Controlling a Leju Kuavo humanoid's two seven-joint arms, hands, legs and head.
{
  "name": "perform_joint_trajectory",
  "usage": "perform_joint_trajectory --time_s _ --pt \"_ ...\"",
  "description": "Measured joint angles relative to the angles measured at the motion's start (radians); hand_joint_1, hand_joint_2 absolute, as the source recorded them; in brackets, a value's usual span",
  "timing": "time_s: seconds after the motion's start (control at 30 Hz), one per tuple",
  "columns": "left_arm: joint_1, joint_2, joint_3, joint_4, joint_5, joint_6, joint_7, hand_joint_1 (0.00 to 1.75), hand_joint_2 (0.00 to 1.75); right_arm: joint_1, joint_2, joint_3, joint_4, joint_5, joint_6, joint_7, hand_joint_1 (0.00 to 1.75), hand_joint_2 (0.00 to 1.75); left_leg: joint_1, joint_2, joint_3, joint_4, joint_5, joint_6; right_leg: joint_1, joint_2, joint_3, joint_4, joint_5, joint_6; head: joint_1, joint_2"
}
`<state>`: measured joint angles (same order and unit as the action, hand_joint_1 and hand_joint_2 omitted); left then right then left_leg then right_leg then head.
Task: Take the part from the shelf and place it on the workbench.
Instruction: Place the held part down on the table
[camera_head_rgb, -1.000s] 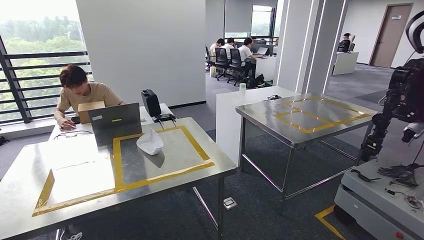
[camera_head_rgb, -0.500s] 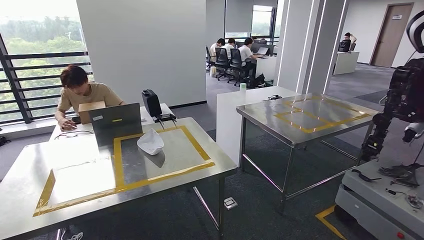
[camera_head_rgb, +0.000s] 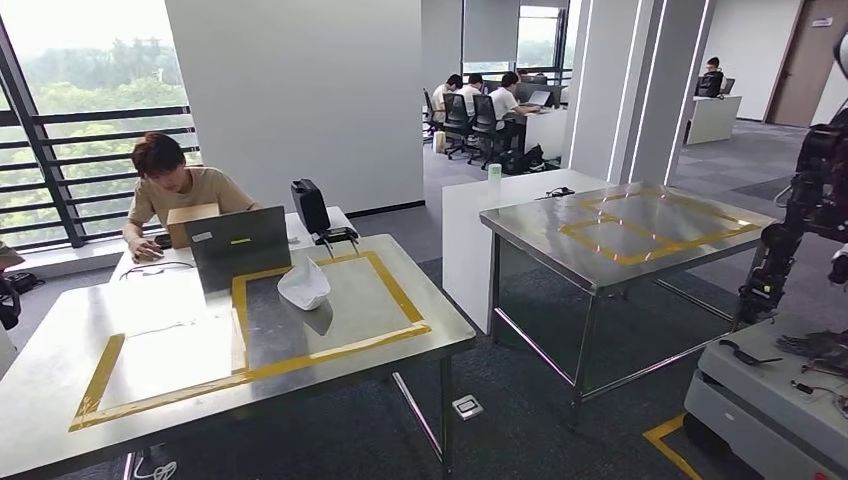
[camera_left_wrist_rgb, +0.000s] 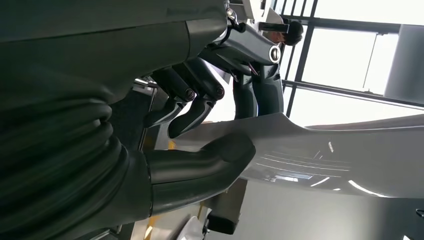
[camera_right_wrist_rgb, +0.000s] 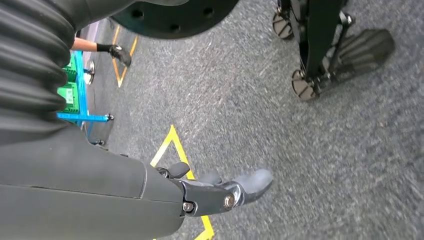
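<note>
A white curved part (camera_head_rgb: 303, 285) lies on the near steel workbench (camera_head_rgb: 400, 335), inside a yellow tape rectangle (camera_head_rgb: 330, 300). My left hand (camera_left_wrist_rgb: 180, 170) holds a glossy, curved light-grey part between its thick thumb and dark fingers (camera_left_wrist_rgb: 195, 102). My right hand (camera_right_wrist_rgb: 210, 195) hangs over grey carpet with its fingers stretched out and holds nothing. Neither hand is near the white part.
A person sits behind a laptop (camera_head_rgb: 238, 245) at the workbench's far side, beside a black device (camera_head_rgb: 310, 205). A second taped steel table (camera_head_rgb: 640, 225) stands to the right. Another robot (camera_head_rgb: 815, 200) stands on a white base (camera_head_rgb: 770, 400). A blue cart (camera_right_wrist_rgb: 77, 95) and a wheeled stand (camera_right_wrist_rgb: 320, 45) stand on the carpet.
The whole picture has shifted a little to the right, so the camera has turned slightly left. The white part and the tables have not moved.
</note>
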<state>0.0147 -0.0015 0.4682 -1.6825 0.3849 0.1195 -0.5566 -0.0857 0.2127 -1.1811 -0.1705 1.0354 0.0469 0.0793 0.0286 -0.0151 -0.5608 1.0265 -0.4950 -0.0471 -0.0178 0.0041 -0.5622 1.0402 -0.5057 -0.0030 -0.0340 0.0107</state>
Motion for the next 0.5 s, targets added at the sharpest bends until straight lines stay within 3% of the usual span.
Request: perform_joint_trajectory --time_s 0.07,0.17,0.2,0.23,0.27,0.33,0.37,0.43,0.5 --pt "-0.002 0.000 0.000 0.001 0.000 -0.001 0.000 1.75 1.75 0.000 0.000 -0.001 0.000 0.000 0.000 -0.004 0.00 1.75 0.002 0.005 -0.014 0.037 -0.020 -0.008 -0.002 -0.002 0.008 -0.005 0.000 -0.015 0.000 0.000" --pt "-0.003 -0.001 0.000 0.005 0.000 -0.002 0.000 1.75 1.75 0.000 0.000 -0.001 0.000 0.000 0.001 -0.011 0.00 1.75 0.000 0.009 -0.110 0.213 -0.089 -0.009 0.002 -0.005 0.020 -0.007 -0.010 -0.030 -0.001 0.000" --pt "-0.003 -0.001 0.000 0.007 0.000 -0.002 0.000 1.75 1.75 0.001 0.000 -0.001 0.000 0.001 0.002 -0.012 0.00 1.75 -0.001 0.010 -0.139 0.257 -0.095 -0.008 0.004 -0.006 0.025 -0.007 -0.015 -0.032 -0.001 0.000" --pt "-0.003 -0.002 -0.001 0.009 0.000 -0.002 0.000 1.75 1.75 0.002 0.000 -0.001 0.000 0.001 0.002 -0.013 0.00 1.75 -0.002 0.010 -0.152 0.267 -0.081 -0.005 0.006 -0.006 0.032 -0.007 -0.021 -0.033 -0.001 0.000" --pt "-0.003 -0.002 -0.001 0.011 0.000 -0.002 0.000 1.75 1.75 0.003 0.000 -0.001 0.000 0.002 0.003 -0.014 0.00 1.75 -0.003 0.010 -0.149 0.244 -0.050 -0.001 0.007 -0.006 0.041 -0.007 -0.027 -0.032 -0.001 0.000" --pt "-0.003 -0.002 -0.001 0.012 -0.001 -0.001 -0.001 1.75 1.75 0.003 0.000 -0.001 0.000 0.010 0.002 -0.019 0.00 1.75 -0.008 0.014 -0.106 0.130 0.028 0.012 0.008 -0.006 0.058 -0.008 -0.042 -0.028 -0.001 0.000" --pt "-0.003 -0.002 -0.001 0.011 -0.002 0.000 -0.003 1.75 1.75 0.003 0.000 0.000 0.000 0.016 0.002 -0.026 0.00 1.75 -0.013 0.017 -0.083 0.075 0.048 0.018 0.010 -0.005 0.063 -0.008 -0.050 -0.023 -0.001 0.000" --pt "-0.002 -0.002 -0.001 0.009 -0.001 0.002 -0.006 1.75 1.75 0.003 -0.002 0.003 0.000 0.021 0.011 -0.042 0.00 1.75 -0.020 0.020 -0.060 0.024 0.048 0.030 0.012 -0.006 0.068 -0.011 -0.057 -0.010 0.000 0.000" --pt "-0.002 -0.002 -0.001 0.004 0.004 0.004 -0.004 1.75 1.75 0.003 -0.007 0.003 0.000 0.016 0.027 -0.049 0.00 1.75 -0.020 0.015 -0.050 0.013 0.039 0.040 0.013 -0.008 0.076 -0.009 -0.057 0.001 0.002 0.001"
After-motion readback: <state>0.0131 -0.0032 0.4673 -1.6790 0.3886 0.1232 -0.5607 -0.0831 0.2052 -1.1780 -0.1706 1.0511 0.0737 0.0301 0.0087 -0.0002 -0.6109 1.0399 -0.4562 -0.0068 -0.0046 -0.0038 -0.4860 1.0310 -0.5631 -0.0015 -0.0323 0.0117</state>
